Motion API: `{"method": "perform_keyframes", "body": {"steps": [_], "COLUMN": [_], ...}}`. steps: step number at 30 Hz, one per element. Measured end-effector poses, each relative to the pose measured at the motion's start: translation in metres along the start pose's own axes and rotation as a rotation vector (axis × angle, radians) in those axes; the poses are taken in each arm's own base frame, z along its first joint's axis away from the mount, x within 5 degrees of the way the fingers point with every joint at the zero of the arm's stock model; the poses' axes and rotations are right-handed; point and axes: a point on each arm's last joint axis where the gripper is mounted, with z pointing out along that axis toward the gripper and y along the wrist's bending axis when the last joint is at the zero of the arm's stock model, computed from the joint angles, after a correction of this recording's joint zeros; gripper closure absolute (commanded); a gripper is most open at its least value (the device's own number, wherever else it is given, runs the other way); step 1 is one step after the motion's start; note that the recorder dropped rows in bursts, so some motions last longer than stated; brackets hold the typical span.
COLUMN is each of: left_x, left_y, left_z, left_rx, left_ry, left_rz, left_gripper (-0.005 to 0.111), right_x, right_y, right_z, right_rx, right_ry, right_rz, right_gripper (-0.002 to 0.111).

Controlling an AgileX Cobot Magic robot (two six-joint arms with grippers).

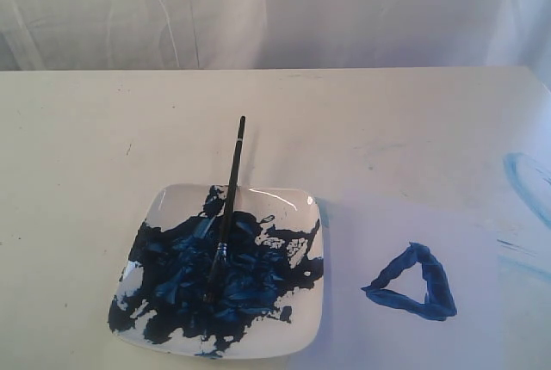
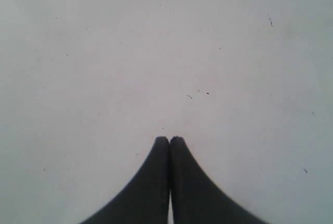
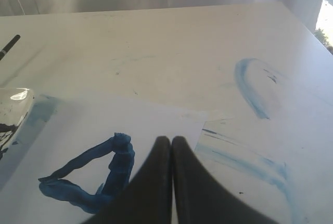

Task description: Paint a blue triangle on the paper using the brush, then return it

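the task looked all but finished. the blue triangle [image 1: 411, 282], a thick hollow outline, sat complete at the lower right of the exterior view on the paper [image 1: 362, 336]. the brush [image 1: 227, 202] rested in the paint-smeared dish [image 1: 288, 205] at lower centre-left, bristles in the blue, handle leaning out over the far rim. the left gripper [image 2: 169, 139] and right gripper [image 3: 171, 139] each had jaws pressed together, holding nothing. by my judgement, nothing remained to do.
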Motion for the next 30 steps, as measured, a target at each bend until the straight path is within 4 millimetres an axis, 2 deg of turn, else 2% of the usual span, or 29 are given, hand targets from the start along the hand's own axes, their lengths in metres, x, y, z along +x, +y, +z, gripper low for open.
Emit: {"method": "perform_keyframes", "body": {"steps": [7,30], "left_x": [0.0002,0.0001], "left_y": [-0.001,-0.0093], "left_z": [0.0,-0.0003], "left_rx": [0.011,0.101], "left_ry": [0.002,-0.006], "left_rz": [-0.022,0.066], "left_gripper": [0.107,0.107], "right_x": [0.0,0.0], "right_y": [0.0,0.0], "right_z": [0.0,0.0], "right_rx": [0.0,0.0], "right_ry": [0.0,0.0], "right_rz": [0.0,0.0], "right_gripper": [0.108,0.108]}}
